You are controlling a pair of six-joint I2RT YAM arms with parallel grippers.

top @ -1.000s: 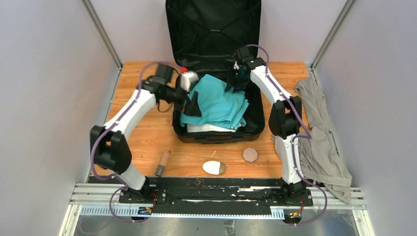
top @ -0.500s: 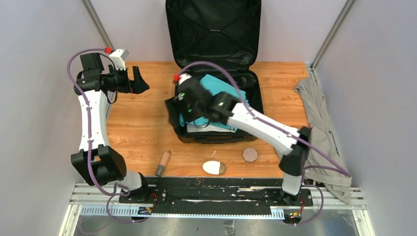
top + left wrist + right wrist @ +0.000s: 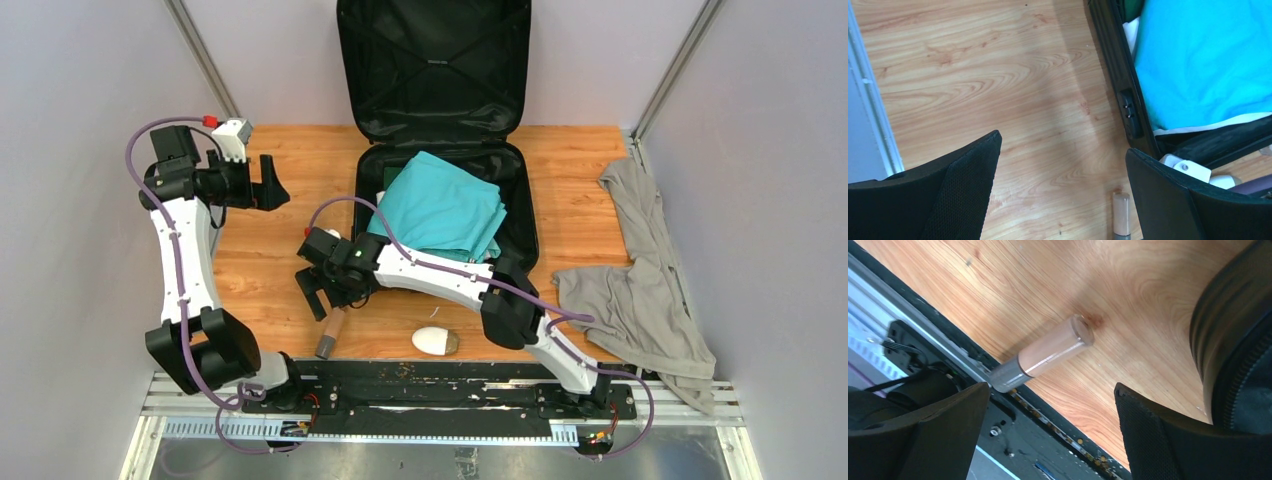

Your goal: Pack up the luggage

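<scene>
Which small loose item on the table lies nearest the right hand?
The beige tube with a grey end, beside the right hand; the white oval object lies farther.

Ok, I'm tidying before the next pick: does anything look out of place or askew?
Yes. The grey garment lies rumpled, hanging over the right edge of the table, not folded like the teal cloth in the luggage. The tube lies on its side at the near edge.
</scene>
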